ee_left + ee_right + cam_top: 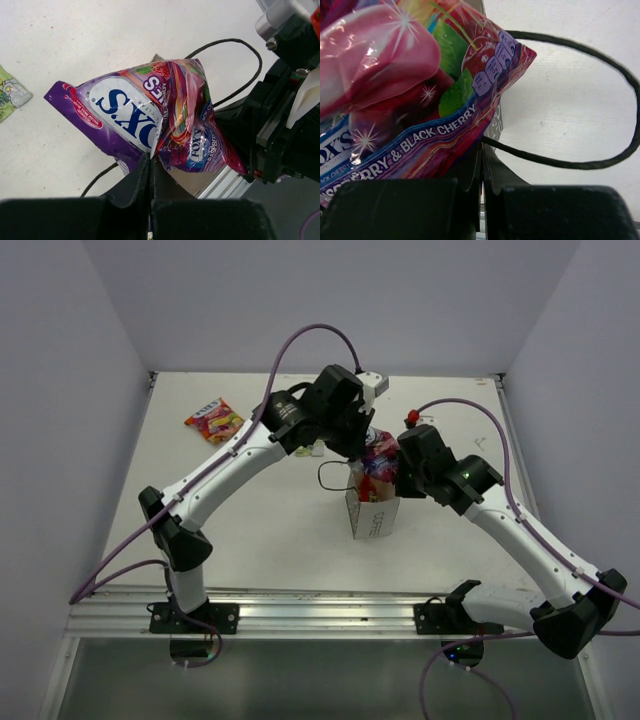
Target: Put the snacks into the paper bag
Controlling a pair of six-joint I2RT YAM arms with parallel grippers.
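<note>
At the far left of the surface (250,540) lies the red-yellow packet (214,421), the pale green packet (10,95) rests nearer the middle, and the left end effector (151,159) pinches the purple packet (127,112) over the paper bag (375,517), whose rim the right end effector (482,162) is clamped on.

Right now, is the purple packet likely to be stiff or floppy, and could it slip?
Probably floppy: the purple packet is creased and folded where the left gripper pinches it. Its glossy film looks slippery, so it might slide from a light grip. It seems light, since a pinch on one edge holds it up.
</note>
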